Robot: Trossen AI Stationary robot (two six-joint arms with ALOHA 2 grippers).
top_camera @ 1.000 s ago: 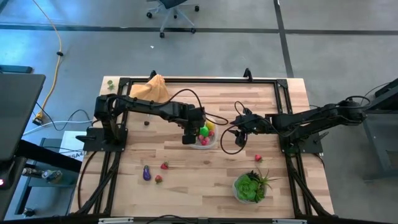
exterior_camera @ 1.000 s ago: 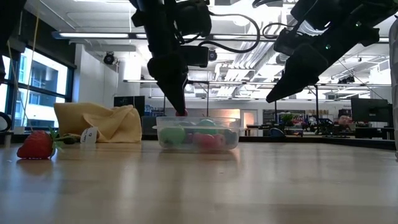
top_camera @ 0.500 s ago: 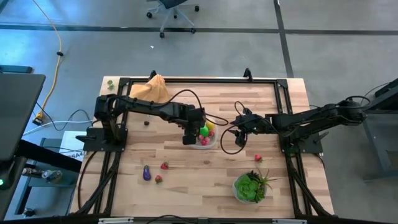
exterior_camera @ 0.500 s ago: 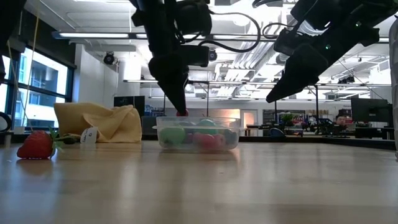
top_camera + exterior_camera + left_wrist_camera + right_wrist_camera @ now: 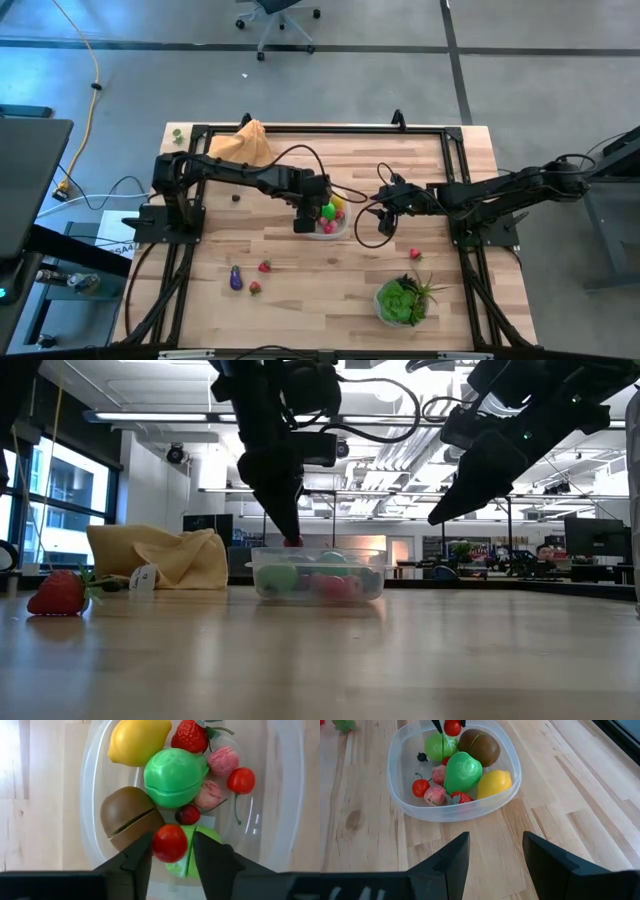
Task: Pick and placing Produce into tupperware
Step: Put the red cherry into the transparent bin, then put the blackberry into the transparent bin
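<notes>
The clear round tupperware [image 5: 333,231] [image 5: 400,795] stands mid-table and holds a lemon [image 5: 137,740], a kiwi [image 5: 127,815], a green lime [image 5: 175,775], berries and a cherry. My left gripper [image 5: 303,222] [image 5: 171,855] hangs over its near-left rim, pointing down, shut on a small red round fruit [image 5: 170,842]. My right gripper [image 5: 375,208] [image 5: 495,865] waits open just right of the tupperware, above the table. An eggplant [image 5: 236,278] and strawberries [image 5: 264,266] [image 5: 255,288] [image 5: 415,254] lie loose on the table. My left gripper has the small red round fruit [image 5: 452,727] pinched between its two fingers, at their free ends. The fingers [image 5: 285,510] come from above, pointing steeply down. The fruit hangs at about rim height [image 5: 292,542], above the produce inside the tupperware.
An orange-tan cloth [image 5: 245,143] lies at the far left of the table. A leafy green plant [image 5: 402,298] stands near the front right. A dark frame [image 5: 320,128] runs round the table's edges. Bare wood lies between the tupperware and the near edge.
</notes>
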